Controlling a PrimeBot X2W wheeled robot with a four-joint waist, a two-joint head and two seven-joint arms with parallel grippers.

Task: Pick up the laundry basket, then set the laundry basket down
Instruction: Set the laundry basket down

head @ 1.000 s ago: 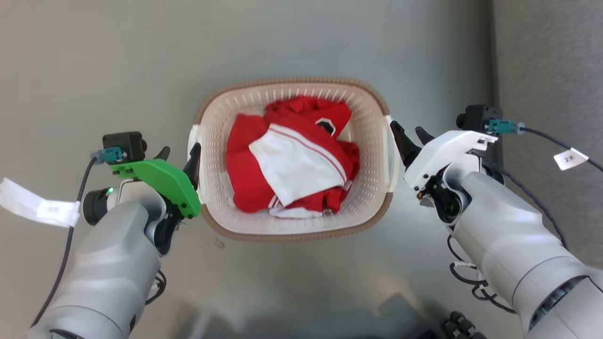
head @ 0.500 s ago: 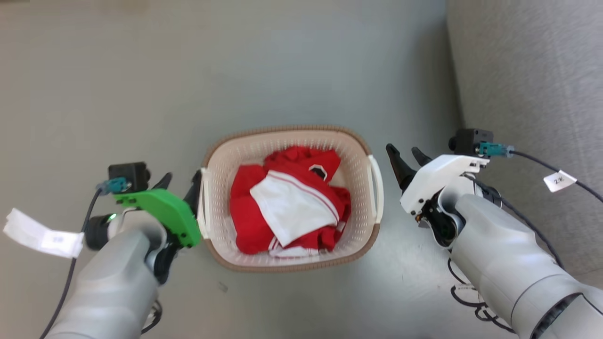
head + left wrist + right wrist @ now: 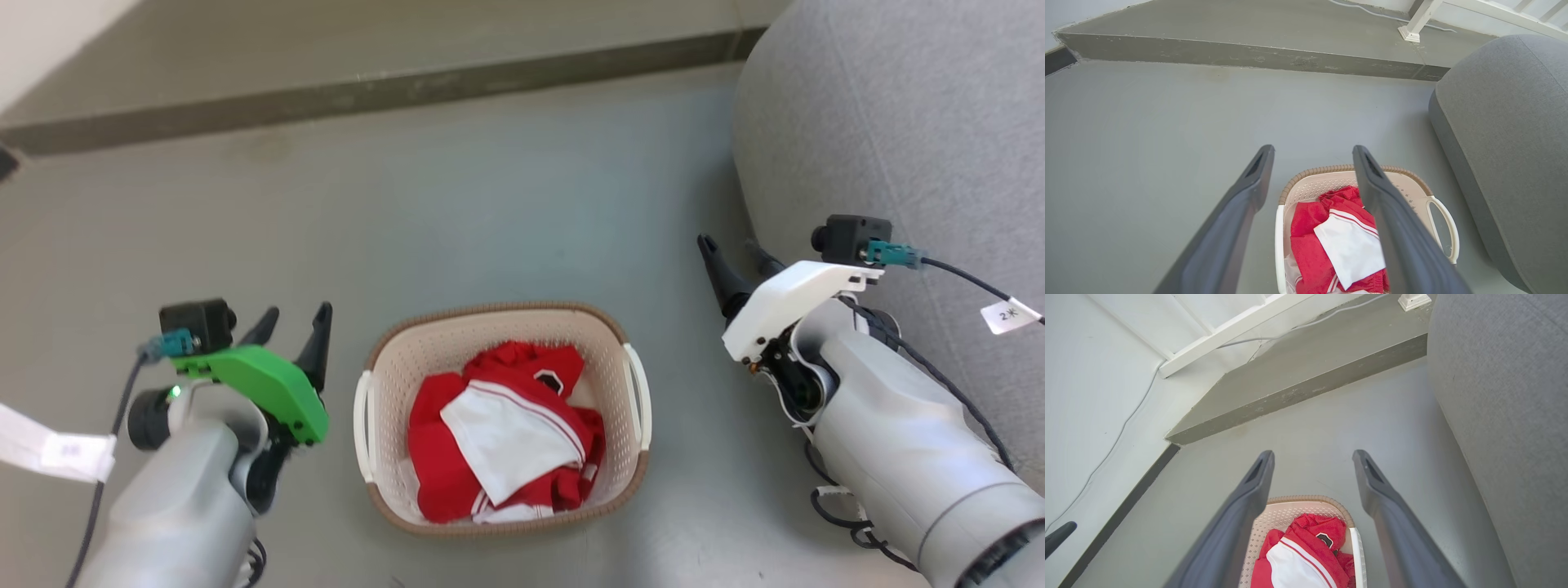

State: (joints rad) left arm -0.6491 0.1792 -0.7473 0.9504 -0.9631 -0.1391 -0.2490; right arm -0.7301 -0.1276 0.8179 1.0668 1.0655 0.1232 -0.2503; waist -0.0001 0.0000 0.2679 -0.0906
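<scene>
The laundry basket (image 3: 406,365), cream with a brown rim and white side handles, rests on the grey floor and holds red and white clothes (image 3: 498,433). My left gripper (image 3: 296,314) is open, off the basket's left side and apart from its left handle (image 3: 361,425). My right gripper (image 3: 727,245) is open too, well off to the right and farther away than the basket. In the left wrist view the basket is low and to the right (image 3: 1310,185). In the right wrist view the right gripper (image 3: 1313,454) frames the basket (image 3: 1286,514) from above.
A large grey cushioned seat (image 3: 898,122) stands right beside my right arm. A low step (image 3: 367,86) crosses the floor behind the basket. Past it are a white furniture leg (image 3: 1410,32), a cable and a white wall (image 3: 1094,375).
The head camera has lifted, so the basket shows lower and smaller. Both grippers have drawn away from the handles and stand higher; the basket stays on the floor.
</scene>
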